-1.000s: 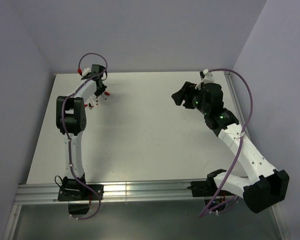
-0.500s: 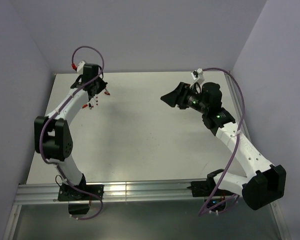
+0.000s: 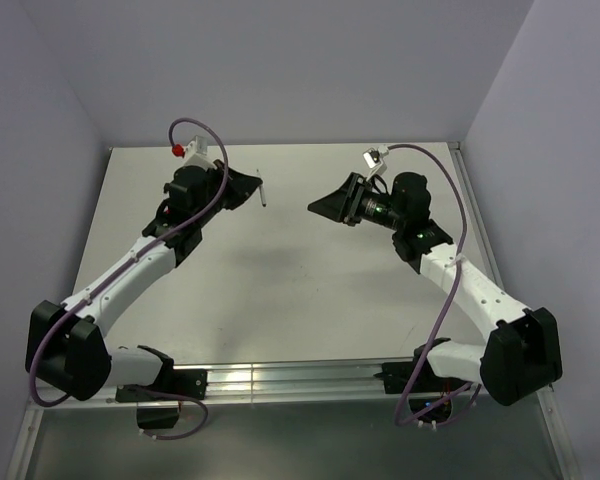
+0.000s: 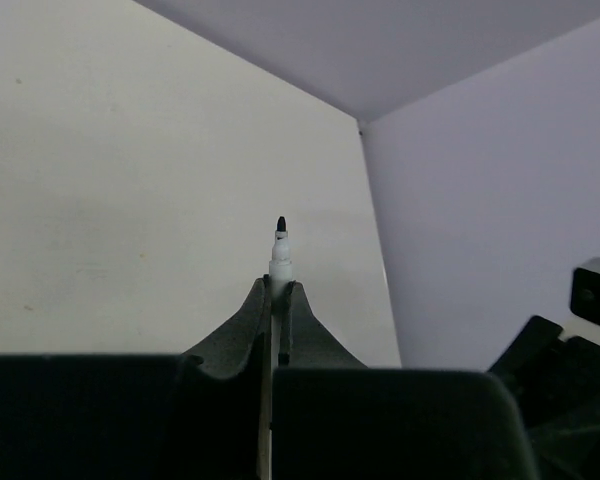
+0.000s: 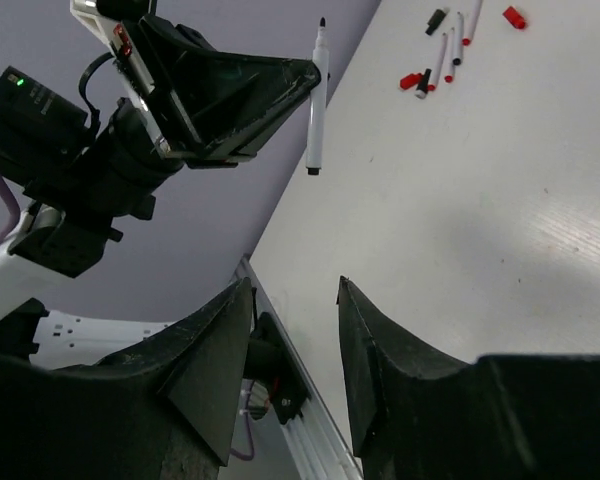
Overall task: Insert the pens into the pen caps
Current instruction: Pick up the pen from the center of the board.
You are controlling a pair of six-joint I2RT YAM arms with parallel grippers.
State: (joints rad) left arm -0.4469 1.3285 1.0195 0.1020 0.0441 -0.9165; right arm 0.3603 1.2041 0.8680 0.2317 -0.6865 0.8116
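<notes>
My left gripper [image 3: 252, 186] is shut on a white pen [image 3: 263, 191] and holds it above the table, uncapped. In the left wrist view the dark tip of this pen [image 4: 280, 250] sticks out past the closed jaws [image 4: 278, 288]. My right gripper [image 3: 318, 207] faces it from the right, open and empty, a short way apart. The right wrist view shows the held pen [image 5: 317, 100] hanging from the left gripper [image 5: 235, 92], beyond my open right gripper [image 5: 293, 286]. Other pens [image 5: 440, 62] and red pen caps [image 5: 515, 17] lie on the table far behind, with a black cap [image 5: 436, 20].
The white table [image 3: 280, 290] ends in walls at the back and on both sides. A metal rail [image 3: 280, 378] runs along the near edge. Purple cables [image 3: 195, 130] loop over both wrists.
The left arm has swung its gripper rightward toward the table's middle with the pen. The right gripper has moved left to face it, and its jaws have narrowed.
</notes>
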